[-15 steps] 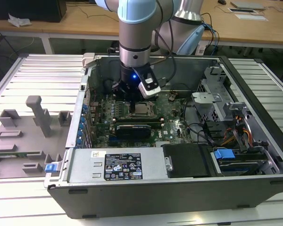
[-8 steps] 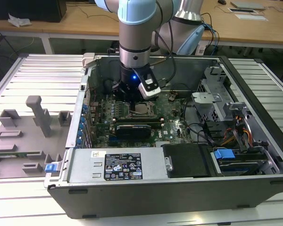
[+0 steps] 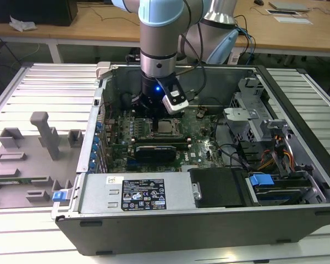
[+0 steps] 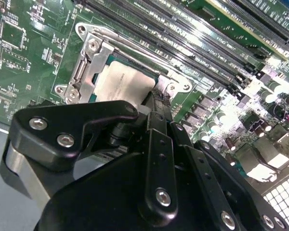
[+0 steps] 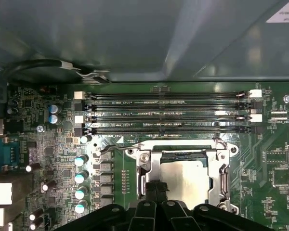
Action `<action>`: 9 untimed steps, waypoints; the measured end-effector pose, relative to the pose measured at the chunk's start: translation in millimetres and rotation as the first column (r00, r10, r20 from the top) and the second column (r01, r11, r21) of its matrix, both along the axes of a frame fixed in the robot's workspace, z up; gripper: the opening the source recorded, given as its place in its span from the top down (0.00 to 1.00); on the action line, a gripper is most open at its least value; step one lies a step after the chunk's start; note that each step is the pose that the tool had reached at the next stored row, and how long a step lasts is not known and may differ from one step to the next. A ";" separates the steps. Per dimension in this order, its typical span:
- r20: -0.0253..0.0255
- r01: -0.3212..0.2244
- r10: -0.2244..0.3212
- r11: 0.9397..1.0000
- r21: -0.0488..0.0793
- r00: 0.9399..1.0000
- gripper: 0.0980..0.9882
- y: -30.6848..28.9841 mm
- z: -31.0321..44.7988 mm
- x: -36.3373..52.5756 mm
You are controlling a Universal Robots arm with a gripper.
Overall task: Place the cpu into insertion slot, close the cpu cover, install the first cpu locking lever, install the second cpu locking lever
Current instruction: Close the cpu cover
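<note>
Thin wire locking lever (image 5: 111, 148): latched or not, I can't tell. Black gripper (image 5: 154, 186): tips pinched together, seemingly empty, just beside dull silver square cpu (image 5: 188, 179). Cpu seated in dark-rimmed insertion slot (image 5: 180, 155), grey metal cpu cover (image 5: 223, 174) down over it. My read: lever stage in hand; needs precise hooking.

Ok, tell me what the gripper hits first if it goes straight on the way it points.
Probably the cover, at its frame edge beside the chip; the gripper points down right there. Depth is hard to judge.
</note>
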State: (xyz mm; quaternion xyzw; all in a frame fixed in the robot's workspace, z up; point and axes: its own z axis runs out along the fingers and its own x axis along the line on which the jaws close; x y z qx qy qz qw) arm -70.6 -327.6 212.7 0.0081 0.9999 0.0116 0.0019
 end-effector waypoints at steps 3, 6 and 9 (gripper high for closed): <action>0.000 -0.007 0.007 1.000 0.003 1.000 0.99 0.0 -1.7 -4.1; 0.000 -0.030 0.030 1.000 0.009 1.000 0.99 0.0 -5.5 -4.2; 0.000 -0.038 0.038 0.999 0.009 0.999 0.99 0.0 -6.2 -4.2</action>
